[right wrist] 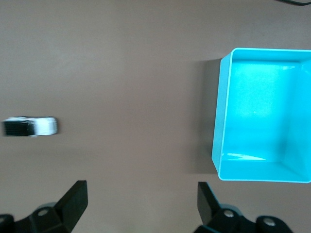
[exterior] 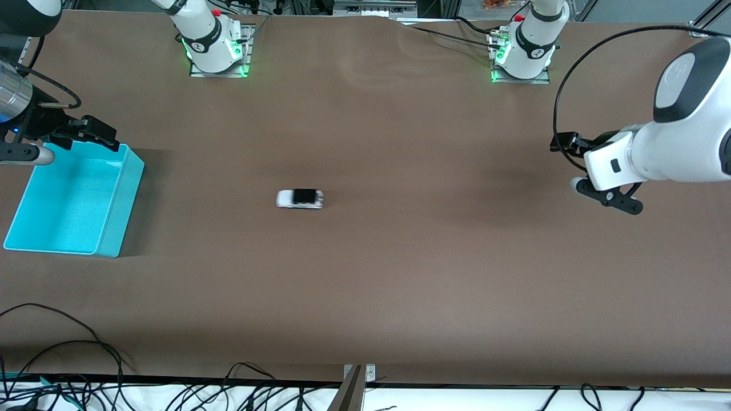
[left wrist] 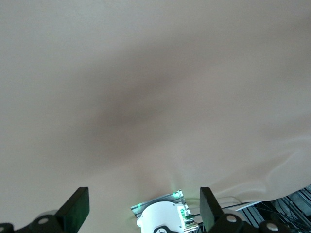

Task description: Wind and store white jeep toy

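Nothing is being handled yet: the task is sitting at its very start, with the white jeep toy (exterior: 300, 198) lying untouched on the brown desk (exterior: 400, 274), about midway between the two arms' ends and well apart from both claws. The turquoise bin (exterior: 114, 228) is standing empty at the right arm's end of the desk. The right claw (exterior: 94, 136) is hovering over the bin's rim nearest the robot bases, its fingers spread wide and holding nothing; the left claw (exterior: 606, 193) is moving above the bare desk at the left arm's end, likewise wide and empty. The next move is probably calling for one claw to descend over the jeep and close on its narrow body. The toy is showing a white body, a black roof and dark wheels, standing upright.
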